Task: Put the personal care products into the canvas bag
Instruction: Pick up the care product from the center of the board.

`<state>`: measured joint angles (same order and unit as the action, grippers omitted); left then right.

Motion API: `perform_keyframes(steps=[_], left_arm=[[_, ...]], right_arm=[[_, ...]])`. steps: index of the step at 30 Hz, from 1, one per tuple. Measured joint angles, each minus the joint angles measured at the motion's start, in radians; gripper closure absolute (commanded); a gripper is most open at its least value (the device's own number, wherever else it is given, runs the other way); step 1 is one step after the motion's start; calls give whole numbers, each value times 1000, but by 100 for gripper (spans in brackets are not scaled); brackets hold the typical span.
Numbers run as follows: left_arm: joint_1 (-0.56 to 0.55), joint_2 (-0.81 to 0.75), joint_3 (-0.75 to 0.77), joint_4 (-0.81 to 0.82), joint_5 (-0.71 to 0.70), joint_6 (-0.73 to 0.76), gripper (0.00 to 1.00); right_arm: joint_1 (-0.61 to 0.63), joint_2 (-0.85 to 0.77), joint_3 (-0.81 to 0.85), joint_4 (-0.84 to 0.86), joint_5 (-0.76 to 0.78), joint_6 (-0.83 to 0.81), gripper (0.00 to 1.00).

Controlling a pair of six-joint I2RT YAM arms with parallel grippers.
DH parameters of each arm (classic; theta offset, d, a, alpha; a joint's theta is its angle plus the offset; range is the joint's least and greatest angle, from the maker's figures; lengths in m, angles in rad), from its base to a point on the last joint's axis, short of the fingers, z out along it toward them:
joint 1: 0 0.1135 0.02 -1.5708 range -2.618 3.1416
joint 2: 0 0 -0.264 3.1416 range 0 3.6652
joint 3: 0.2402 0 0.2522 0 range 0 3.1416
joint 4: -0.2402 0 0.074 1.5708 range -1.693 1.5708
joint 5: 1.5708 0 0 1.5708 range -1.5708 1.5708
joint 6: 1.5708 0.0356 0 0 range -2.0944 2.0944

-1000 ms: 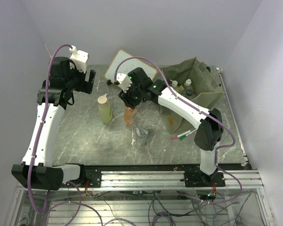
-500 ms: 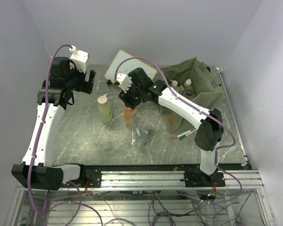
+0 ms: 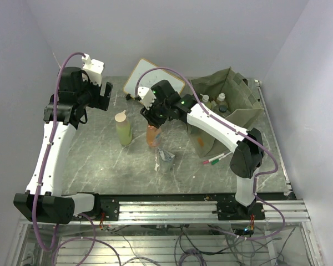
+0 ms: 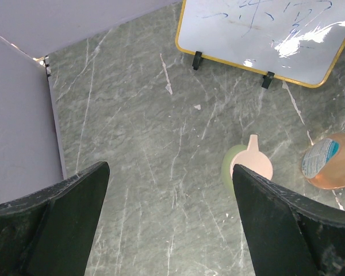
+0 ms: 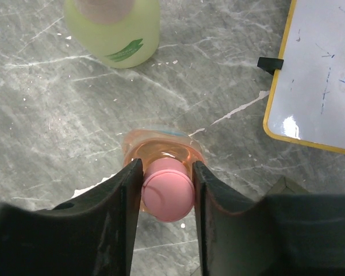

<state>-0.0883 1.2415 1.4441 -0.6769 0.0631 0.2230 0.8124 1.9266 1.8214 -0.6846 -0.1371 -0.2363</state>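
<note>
My right gripper (image 3: pixel 154 123) is shut on the pink cap of the orange-pink bottle (image 5: pixel 168 190), which stands upright mid-table (image 3: pixel 152 136). The pale-green bottle (image 3: pixel 123 128) stands to its left, also in the right wrist view (image 5: pixel 119 29) and the left wrist view (image 4: pixel 244 167). A clear pouch (image 3: pixel 166 160) lies in front. The olive canvas bag (image 3: pixel 233 100) stands open at the back right with several bottles (image 3: pixel 220 101) inside. My left gripper (image 3: pixel 106 95) is open and empty, high at the back left.
A yellow-framed whiteboard (image 3: pixel 149 77) leans at the back, just behind my right gripper. Red and green marker pens (image 3: pixel 215 159) lie right of the pouch. Walls close the table at the back and left.
</note>
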Motion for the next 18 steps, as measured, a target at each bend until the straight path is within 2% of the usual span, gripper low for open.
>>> perform_keyframes(steps=[4, 7, 18], left_arm=[[0, 0, 0, 0, 0, 6, 0], [0, 0, 0, 0, 0, 13, 0], [0, -6, -14, 11, 1, 29, 1]], right_arm=[[-1, 0, 0, 3, -5, 6, 88], [-5, -3, 0, -2, -7, 9, 98], [-43, -4, 31, -77, -9, -45, 100]])
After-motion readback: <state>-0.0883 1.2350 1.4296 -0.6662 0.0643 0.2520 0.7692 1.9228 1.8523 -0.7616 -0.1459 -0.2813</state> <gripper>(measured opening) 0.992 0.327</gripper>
